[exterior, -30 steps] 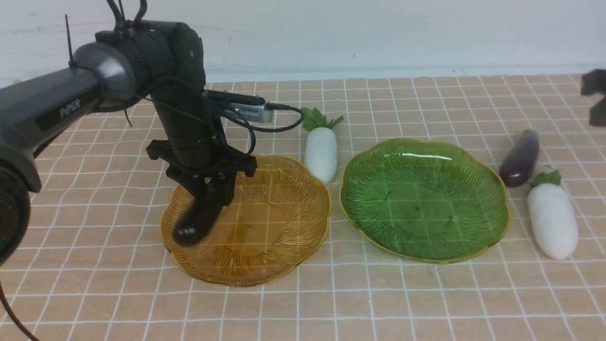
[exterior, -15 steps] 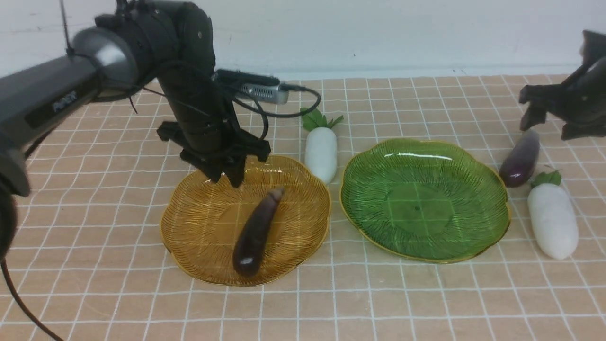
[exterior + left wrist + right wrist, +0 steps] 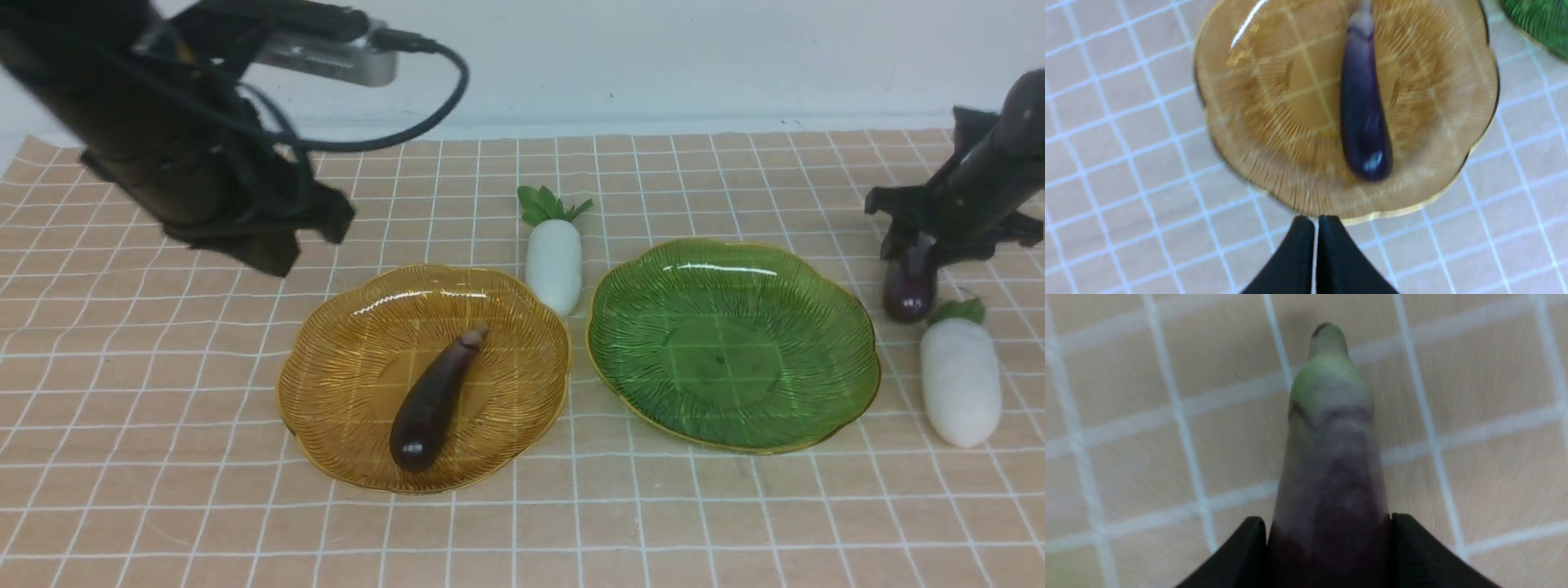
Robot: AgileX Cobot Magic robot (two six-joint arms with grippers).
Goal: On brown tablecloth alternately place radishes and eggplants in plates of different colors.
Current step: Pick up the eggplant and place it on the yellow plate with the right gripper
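One dark purple eggplant (image 3: 431, 398) lies in the amber plate (image 3: 351, 359) on the brown tablecloth (image 3: 571, 523). My left gripper (image 3: 273, 249) is shut and empty, raised above the cloth left of and behind that plate. The left wrist view shows its closed fingertips (image 3: 1300, 228) above the plate's (image 3: 1274, 122) edge, with the eggplant (image 3: 1363, 118) in it. The green plate (image 3: 735, 343) holds nothing. My right gripper (image 3: 914, 261) is closing on the second eggplant (image 3: 909, 287) right of the green plate; the fingers (image 3: 1249, 535) are on both sides of it (image 3: 1331, 457). One radish (image 3: 553, 260) lies between the plates, another (image 3: 960, 382) at the right.
A white wall runs along the back of the table. The left arm's body and cable hang over the back left part of the cloth. A corner of the green plate (image 3: 1539, 20) shows in the left wrist view.
My left gripper dropped the eggplant into the amber plate, then rose and moved left, shut. My right gripper came down from the right and began to close on the second eggplant.
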